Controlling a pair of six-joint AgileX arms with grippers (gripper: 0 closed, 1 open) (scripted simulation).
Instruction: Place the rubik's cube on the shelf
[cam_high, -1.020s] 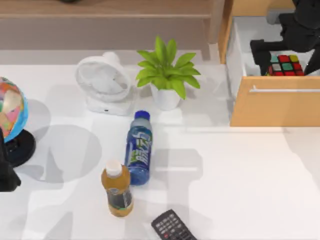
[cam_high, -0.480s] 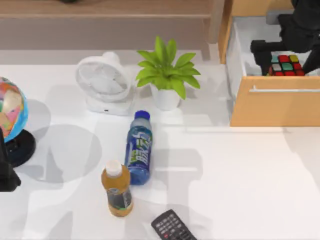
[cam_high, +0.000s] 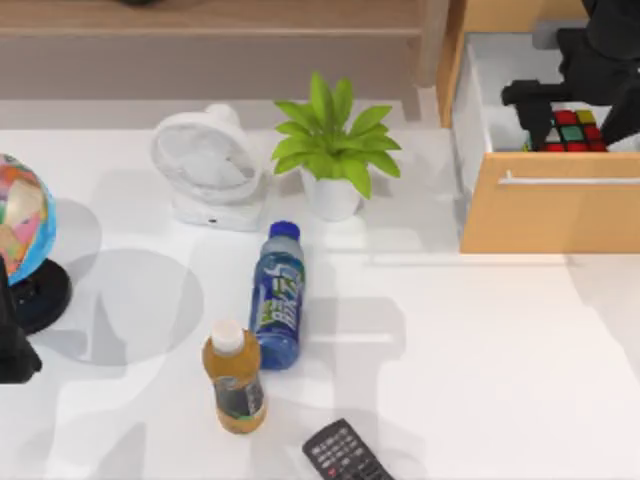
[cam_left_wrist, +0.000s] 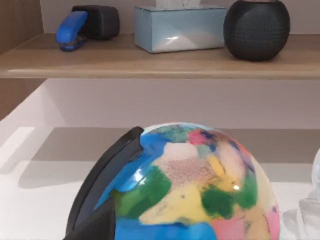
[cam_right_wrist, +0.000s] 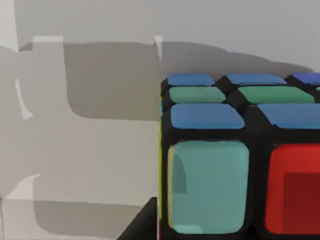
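Rubik's cube (cam_high: 573, 130) inside open drawer (cam_high: 550, 205), right end effector (cam_high: 572, 115) over it

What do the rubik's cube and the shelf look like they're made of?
The rubik's cube looks like smooth black plastic with glossy coloured stickers, judging by its uniform sheen. The shelf looks like matte light-brown wood or laminate: faint grain shows.
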